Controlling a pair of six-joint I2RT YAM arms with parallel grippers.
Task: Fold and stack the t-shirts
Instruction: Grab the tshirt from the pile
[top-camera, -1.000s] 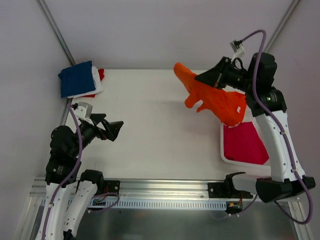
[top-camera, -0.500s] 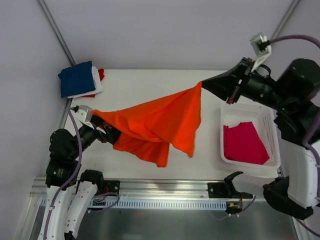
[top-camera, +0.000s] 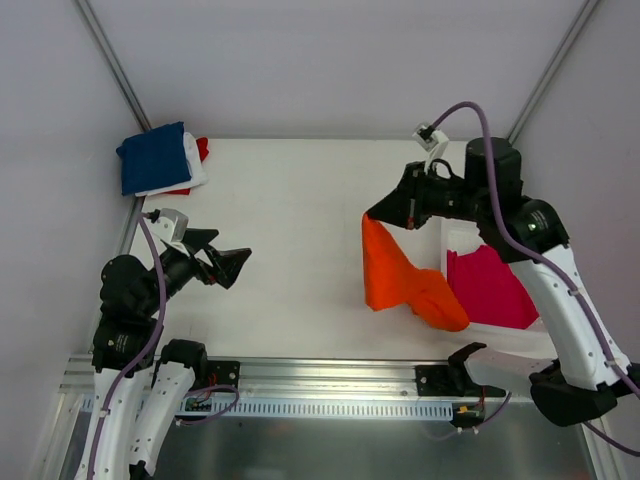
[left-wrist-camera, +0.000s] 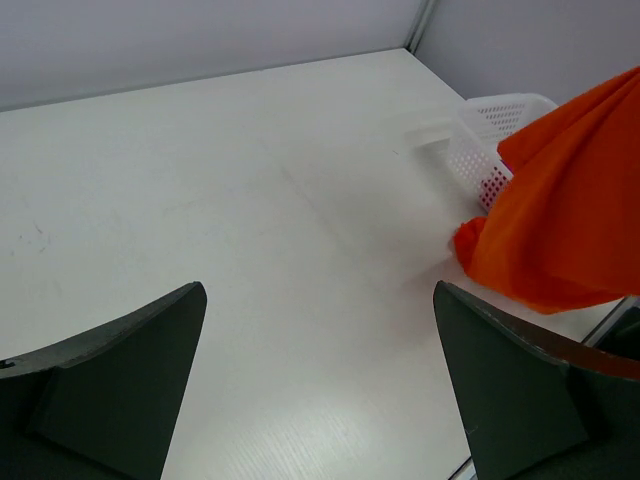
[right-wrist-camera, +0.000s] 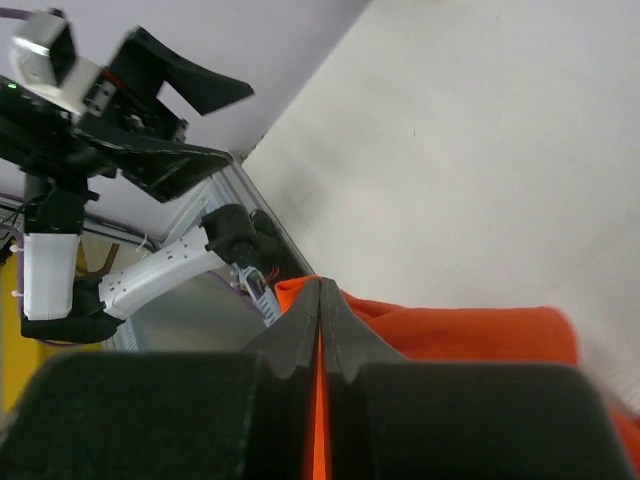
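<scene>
An orange t-shirt (top-camera: 398, 278) hangs bunched from my right gripper (top-camera: 374, 214), which is shut on its top corner above the table's right half. Its lower end hangs in the air by the near corner of the white lattice basket (top-camera: 458, 232). In the right wrist view the jaws (right-wrist-camera: 320, 300) pinch orange cloth (right-wrist-camera: 470, 340). A magenta t-shirt (top-camera: 490, 290) lies in the basket. Folded navy (top-camera: 152, 158), white (top-camera: 196, 170) and red (top-camera: 203, 148) t-shirts are stacked at the back left. My left gripper (top-camera: 228, 262) stands open and empty at the left; its wrist view shows the orange t-shirt (left-wrist-camera: 570, 220) on the right.
The basket (left-wrist-camera: 490, 130) stands at the table's right edge. Bare white tabletop (top-camera: 290, 220) stretches between the two arms. Grey walls close the back and sides, and a metal rail (top-camera: 320, 385) runs along the near edge.
Half a second ago the orange t-shirt was spread across the table towards the left gripper. Now it hangs bunched by the basket, and the right gripper has come down and to the left.
</scene>
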